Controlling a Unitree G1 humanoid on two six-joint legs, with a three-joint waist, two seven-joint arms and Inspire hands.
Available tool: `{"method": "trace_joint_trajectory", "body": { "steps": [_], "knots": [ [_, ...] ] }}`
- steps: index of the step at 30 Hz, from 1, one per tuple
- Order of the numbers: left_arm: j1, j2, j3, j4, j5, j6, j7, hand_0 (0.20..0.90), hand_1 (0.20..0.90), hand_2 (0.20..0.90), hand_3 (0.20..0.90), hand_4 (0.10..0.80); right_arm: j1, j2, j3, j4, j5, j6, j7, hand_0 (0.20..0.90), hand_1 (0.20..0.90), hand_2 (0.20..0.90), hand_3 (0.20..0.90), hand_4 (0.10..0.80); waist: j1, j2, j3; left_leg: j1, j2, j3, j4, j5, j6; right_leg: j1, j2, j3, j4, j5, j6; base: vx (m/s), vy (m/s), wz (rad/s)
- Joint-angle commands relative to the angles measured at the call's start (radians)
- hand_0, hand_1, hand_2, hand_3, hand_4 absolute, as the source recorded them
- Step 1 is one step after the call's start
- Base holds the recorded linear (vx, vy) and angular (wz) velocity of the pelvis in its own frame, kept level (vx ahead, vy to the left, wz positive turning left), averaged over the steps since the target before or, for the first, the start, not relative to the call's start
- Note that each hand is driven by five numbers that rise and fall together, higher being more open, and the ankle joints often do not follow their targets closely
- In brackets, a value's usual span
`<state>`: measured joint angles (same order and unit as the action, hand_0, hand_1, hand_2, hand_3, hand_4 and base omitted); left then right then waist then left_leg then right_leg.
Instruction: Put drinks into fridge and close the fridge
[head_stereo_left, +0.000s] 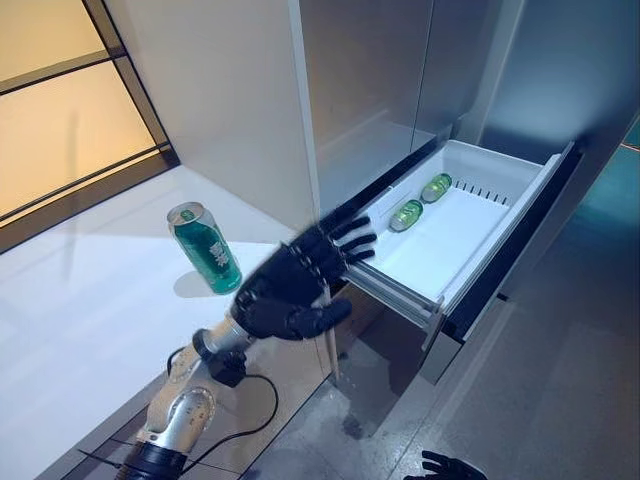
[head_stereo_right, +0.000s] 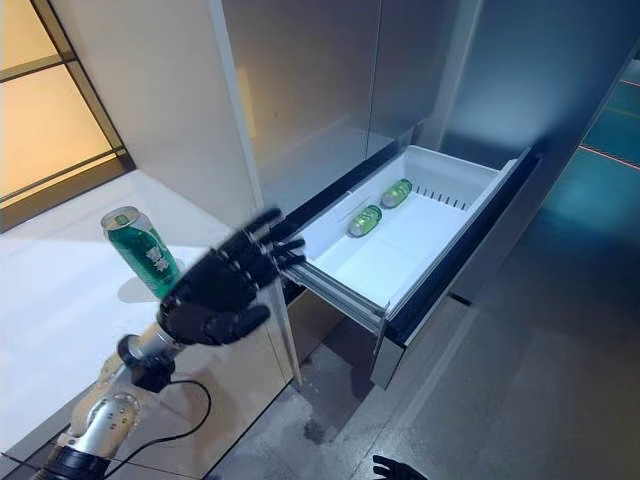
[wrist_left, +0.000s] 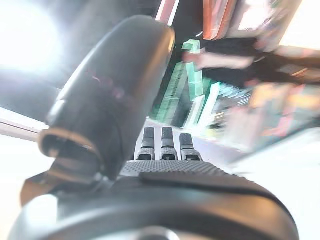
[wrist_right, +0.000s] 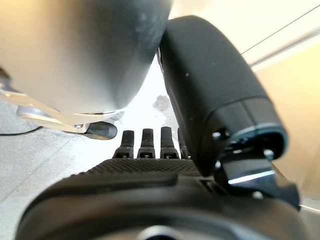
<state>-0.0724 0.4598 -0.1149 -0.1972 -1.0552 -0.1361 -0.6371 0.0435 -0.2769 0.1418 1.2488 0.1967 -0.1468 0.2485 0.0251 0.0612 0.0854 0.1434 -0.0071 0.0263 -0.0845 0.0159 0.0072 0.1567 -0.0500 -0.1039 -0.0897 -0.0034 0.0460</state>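
A green drink can (head_stereo_left: 205, 247) stands upright on the white counter (head_stereo_left: 80, 300), just left of my left hand (head_stereo_left: 295, 282). That hand hovers open, fingers spread and straight, between the can and the open fridge drawer (head_stereo_left: 452, 232), holding nothing. Two green cans (head_stereo_left: 406, 215) (head_stereo_left: 436, 187) lie on their sides at the back of the white drawer. My right hand (head_stereo_left: 445, 467) shows only as fingertips at the bottom edge; in its own wrist view its fingers (wrist_right: 150, 142) stretch straight over the floor, holding nothing.
The drawer juts out at knee height over the grey floor (head_stereo_left: 560, 380). A tall pale cabinet panel (head_stereo_left: 240, 100) rises behind the counter beside the steel fridge front (head_stereo_left: 370, 90). An amber window (head_stereo_left: 60, 110) lies at far left.
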Motion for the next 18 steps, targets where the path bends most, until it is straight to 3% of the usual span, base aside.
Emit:
{"method": "trace_joint_trajectory", "body": {
  "steps": [1, 5, 9, 11, 18],
  "knots": [
    [-0.136, 0.037, 0.14, -0.017, 0.023, -0.258, 0.214, 0.9, 0.9, 0.9, 0.9, 0.8, -0.011, 0.03, 0.048, 0.033, -0.003, -0.047, -0.023, 0.9, 0.9, 0.9, 0.9, 0.8, 0.023, -0.026, -0.03, 0.003, -0.061, -0.034, 0.017, -0.099, 0.021, -0.039, 0.029, -0.032, 0.088, -0.084, 0.023, 0.016, -0.014, 0.04],
    [-0.145, 0.081, 0.208, -0.025, 0.323, -0.385, 0.462, 0.9, 0.9, 0.9, 0.9, 0.8, -0.003, 0.043, 0.067, 0.029, 0.009, -0.045, -0.041, 0.9, 0.9, 0.9, 0.9, 0.8, 0.031, -0.029, -0.039, 0.006, -0.06, -0.042, 0.014, -0.098, 0.019, -0.032, 0.033, -0.037, 0.086, -0.091, 0.018, 0.002, -0.002, 0.01],
    [-0.156, 0.155, 0.245, -0.001, 0.658, -0.347, 0.714, 0.9, 0.9, 0.9, 0.9, 0.8, 0.0, 0.044, 0.079, 0.019, 0.022, -0.037, -0.044, 0.9, 0.9, 0.9, 0.9, 0.8, 0.034, -0.03, -0.045, 0.008, -0.058, -0.041, 0.011, -0.097, 0.017, -0.03, 0.037, -0.041, 0.087, -0.096, 0.016, 0.0, -0.004, 0.01],
    [-0.169, 0.194, 0.259, 0.024, 0.628, -0.302, 0.741, 0.9, 0.9, 0.9, 0.9, 0.8, -0.003, 0.044, 0.081, 0.021, 0.025, -0.034, -0.042, 0.9, 0.9, 0.9, 0.9, 0.8, 0.035, -0.029, -0.049, 0.01, -0.058, -0.04, 0.01, -0.096, 0.017, -0.028, 0.038, -0.041, 0.085, -0.097, 0.016, 0.008, -0.014, 0.05],
    [-0.167, 0.208, 0.288, 0.116, 0.626, -0.26, 0.79, 0.9, 0.9, 0.9, 0.9, 0.8, -0.008, 0.043, 0.083, 0.018, 0.028, -0.019, -0.041, 0.9, 0.9, 0.9, 0.9, 0.8, 0.031, -0.025, -0.05, 0.016, -0.054, -0.029, 0.011, -0.096, 0.013, -0.023, 0.042, -0.035, 0.086, -0.1, 0.013, 0.0, 0.0, 0.0]
  ]
}}
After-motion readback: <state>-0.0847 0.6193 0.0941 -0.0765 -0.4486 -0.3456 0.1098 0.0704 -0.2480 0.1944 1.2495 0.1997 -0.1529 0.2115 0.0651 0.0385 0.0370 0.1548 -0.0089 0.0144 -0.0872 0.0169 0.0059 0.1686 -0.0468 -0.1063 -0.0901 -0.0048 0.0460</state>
